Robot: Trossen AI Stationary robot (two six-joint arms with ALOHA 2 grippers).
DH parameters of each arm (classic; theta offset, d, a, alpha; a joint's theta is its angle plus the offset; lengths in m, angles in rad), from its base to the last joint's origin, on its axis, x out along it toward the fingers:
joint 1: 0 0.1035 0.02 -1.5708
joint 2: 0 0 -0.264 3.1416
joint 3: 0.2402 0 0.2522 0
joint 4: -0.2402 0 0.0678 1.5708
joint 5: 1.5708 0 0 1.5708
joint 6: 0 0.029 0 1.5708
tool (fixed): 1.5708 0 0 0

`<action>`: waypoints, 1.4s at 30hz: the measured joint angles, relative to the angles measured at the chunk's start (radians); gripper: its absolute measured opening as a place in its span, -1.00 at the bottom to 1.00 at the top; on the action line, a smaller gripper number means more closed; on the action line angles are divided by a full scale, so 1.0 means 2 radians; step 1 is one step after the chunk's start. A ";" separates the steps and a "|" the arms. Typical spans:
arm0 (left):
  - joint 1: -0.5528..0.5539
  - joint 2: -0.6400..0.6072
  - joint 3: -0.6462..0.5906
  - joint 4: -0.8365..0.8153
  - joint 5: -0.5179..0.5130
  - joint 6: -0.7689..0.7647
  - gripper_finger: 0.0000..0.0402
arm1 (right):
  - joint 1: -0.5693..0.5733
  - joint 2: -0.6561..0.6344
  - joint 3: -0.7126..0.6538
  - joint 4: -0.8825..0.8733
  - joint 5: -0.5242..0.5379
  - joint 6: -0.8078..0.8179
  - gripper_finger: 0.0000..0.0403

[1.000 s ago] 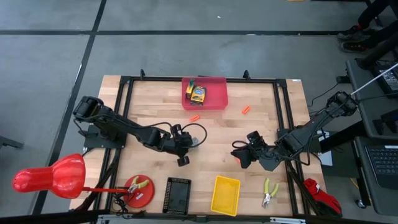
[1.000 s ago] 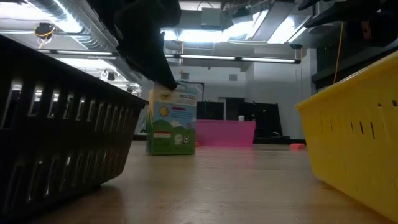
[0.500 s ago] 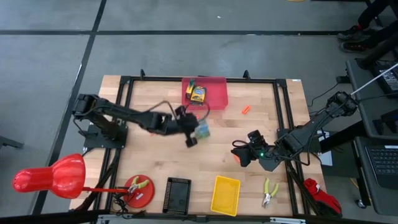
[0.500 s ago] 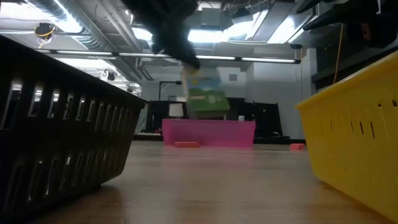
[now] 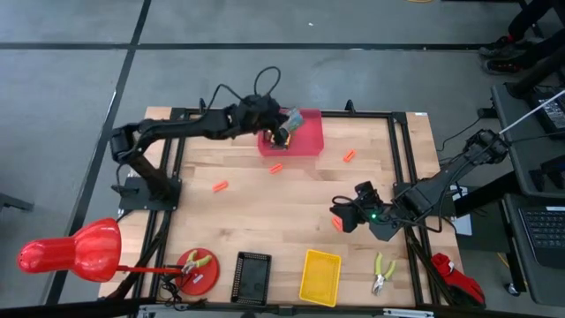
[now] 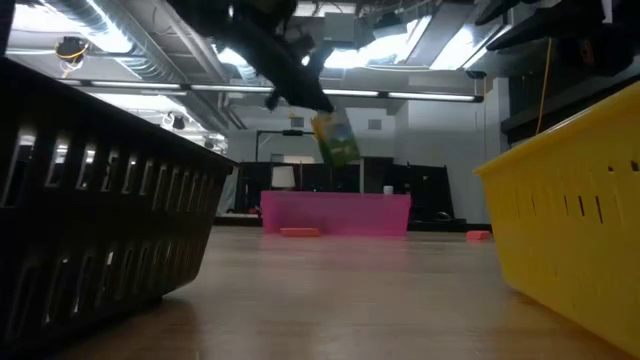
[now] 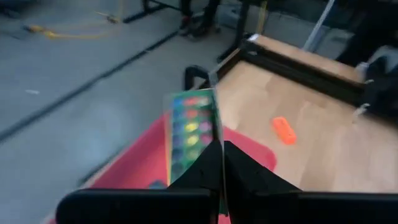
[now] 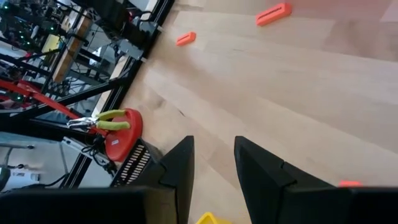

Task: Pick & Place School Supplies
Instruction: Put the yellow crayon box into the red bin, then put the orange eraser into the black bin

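Observation:
My left gripper (image 5: pixel 281 131) reaches over the pink tray (image 5: pixel 309 140) at the table's far edge, shut on a green-and-yellow crayon box (image 5: pixel 292 118). In the low view the box (image 6: pixel 336 141) hangs in the air above the tray (image 6: pixel 335 213). The left wrist view shows the box's printed face (image 7: pixel 189 124) past my fingers. A second crayon box in the tray is mostly hidden under the gripper. The small yellow-and-dark-green block does not show. My right gripper (image 5: pixel 342 217) waits open, raised over the table's right half, and holds nothing. My left gripper pinches the crayon box between its two fingers (image 7: pixel 239 174) at one end (image 7: pixel 210 148). In the low view it holds the box's upper end (image 6: pixel 322 122) from above and the left. The box hangs tilted below the fingers, lifted clear above the pink tray.
Small orange pieces lie on the wood (image 5: pixel 220 186), (image 5: pixel 276 168), (image 5: pixel 350 155), and one sits by my right gripper (image 5: pixel 336 224). A black basket (image 5: pixel 252 277) and a yellow basket (image 5: pixel 320 277) stand at the near edge. Pliers (image 5: pixel 382 270) and a red disc with pliers (image 5: pixel 196 267) lie there too.
My left gripper lifted the crayon box from where it stood upright on the middle of the table. It carried the box up and toward the far edge, to above the pink tray. The box now hangs tilted. My right arm kept still.

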 joint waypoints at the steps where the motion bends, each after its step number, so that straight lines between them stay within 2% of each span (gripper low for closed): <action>1: 0.007 0.011 0.000 0.019 0.021 -0.010 -0.98 | 0.000 -0.001 0.000 -0.001 0.002 -0.002 -0.42; 3: 0.017 0.033 0.000 0.059 0.044 -0.042 -0.98 | -0.001 -0.002 0.000 -0.002 0.005 -0.002 -0.42; 7: 0.023 0.077 0.000 0.123 0.040 -0.104 -0.98 | -0.003 -0.002 0.000 -0.003 0.002 -0.001 -0.42; 10: 0.024 0.108 0.000 0.142 0.046 -0.170 -0.97 | -0.003 -0.002 0.000 -0.002 0.001 -0.001 -0.42; 13: 0.025 0.131 0.000 0.141 0.047 -0.238 -0.88 | -0.003 -0.002 0.000 -0.001 0.001 -0.001 -0.42; 16: 0.025 0.139 0.000 0.151 0.046 -0.271 -0.70 | -0.003 -0.002 0.000 0.003 0.001 0.003 -0.42; 20: 0.026 0.136 0.000 0.153 0.034 -0.272 -0.40 | 0.000 -0.002 0.000 0.004 0.001 0.002 -0.42; 24: 0.035 0.106 0.000 0.143 0.034 -0.203 -0.16 | 0.000 -0.002 0.000 0.004 0.001 0.002 -0.42; 27: 0.045 0.072 0.000 0.079 0.034 -0.158 -0.06 | 0.000 -0.002 0.000 0.004 0.001 0.002 -0.42; 29: 0.051 0.043 0.000 0.006 0.057 -0.121 -0.05 | 0.000 -0.002 0.000 0.004 0.001 0.002 -0.42; 33: 0.043 -0.019 0.000 -0.187 0.122 -0.045 -0.08 | 0.000 -0.002 0.000 0.015 0.011 -0.011 -0.42; 35: 0.026 -0.050 -0.012 -0.279 0.130 -0.023 -0.11 | 0.000 -0.002 0.000 0.024 0.016 -0.020 -0.42; 38: -0.005 -0.109 -0.058 -0.366 0.119 -0.025 -0.16 | -0.001 -0.002 0.000 0.032 0.026 -0.028 -0.42; 42: -0.064 -0.190 -0.133 -0.412 0.088 -0.082 -0.22 | -0.001 -0.002 0.000 0.034 0.039 -0.028 -0.42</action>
